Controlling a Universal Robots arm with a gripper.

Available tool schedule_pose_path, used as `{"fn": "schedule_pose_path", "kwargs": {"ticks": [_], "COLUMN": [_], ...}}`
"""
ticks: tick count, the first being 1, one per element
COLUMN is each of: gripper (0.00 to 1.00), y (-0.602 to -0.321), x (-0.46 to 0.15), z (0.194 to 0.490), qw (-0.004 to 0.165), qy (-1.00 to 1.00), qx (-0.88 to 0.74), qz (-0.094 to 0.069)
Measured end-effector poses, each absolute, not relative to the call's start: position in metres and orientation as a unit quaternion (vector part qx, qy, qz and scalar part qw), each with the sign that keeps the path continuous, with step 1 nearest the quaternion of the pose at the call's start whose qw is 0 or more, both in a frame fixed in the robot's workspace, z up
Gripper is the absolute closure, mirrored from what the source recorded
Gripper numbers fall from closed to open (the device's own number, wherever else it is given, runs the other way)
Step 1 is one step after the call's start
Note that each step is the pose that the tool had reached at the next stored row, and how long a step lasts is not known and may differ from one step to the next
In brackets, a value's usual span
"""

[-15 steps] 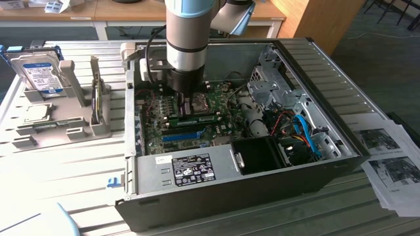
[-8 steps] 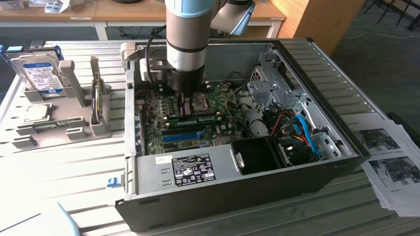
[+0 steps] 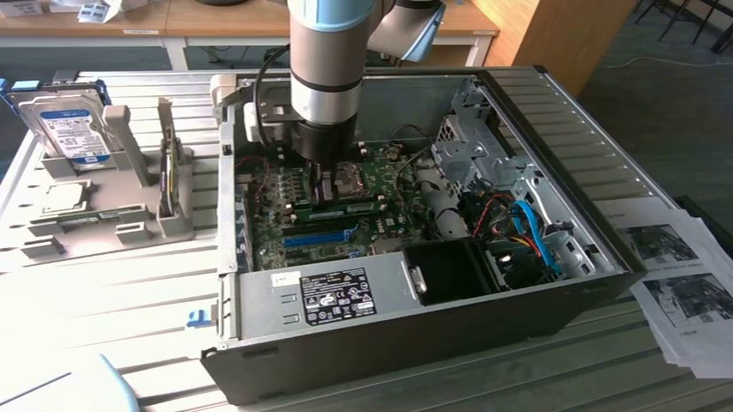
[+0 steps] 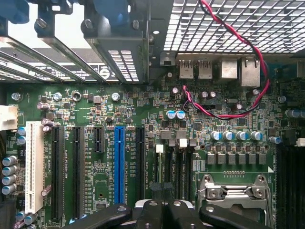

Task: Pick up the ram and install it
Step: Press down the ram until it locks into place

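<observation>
Green board: motherboard (image 3: 326, 236) lying flat on the floor of the open computer case (image 3: 596, 172), dotted with slots and small capacitors.
Arm: grey and blue arm (image 3: 326, 51), reaching straight down into the case from above.
Gripper: gripper (image 3: 332, 184) low inside the case, close over the motherboard; black fingers (image 4: 152, 214) pressed together, nothing visibly pinched between them.
Ram: ram (image 3: 343, 206) inside the case, lying lengthwise on the motherboard just beside the gripper tip; contact with the fingers not clear.
Blue slot: long blue slot (image 4: 119, 164) inside the case, among black slots.
Socket: silver processor socket (image 4: 233, 193) inside the case, next to the fingers.
Wire: red and black twisted wire (image 4: 228, 114) looping across the motherboard near the case's rear ports.
Outside the case: hard drive (image 3: 69, 129) upright in a grey stand (image 3: 126, 215) at the exterior view's left of the case; printed sheets (image 3: 675, 283) at the exterior view's right of it.
</observation>
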State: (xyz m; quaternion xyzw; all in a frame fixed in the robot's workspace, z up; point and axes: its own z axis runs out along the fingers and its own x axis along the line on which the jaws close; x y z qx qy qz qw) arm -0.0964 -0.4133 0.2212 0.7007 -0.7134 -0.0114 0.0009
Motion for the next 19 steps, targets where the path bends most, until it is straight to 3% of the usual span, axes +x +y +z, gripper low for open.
{"fn": "schedule_pose_path", "kwargs": {"ticks": [7,11,19], "gripper": [0.91,0.91,0.91], "y": [-0.413,-0.413,-0.413], "x": [-0.096,-0.096,-0.096], "z": [0.231,0.258,0.276], "qw": [0.001,0.001,0.002], "qy": [-0.713,-0.713,-0.713], "qx": [0.701,0.701,0.701], "qz": [-0.011,-0.011,-0.011]}}
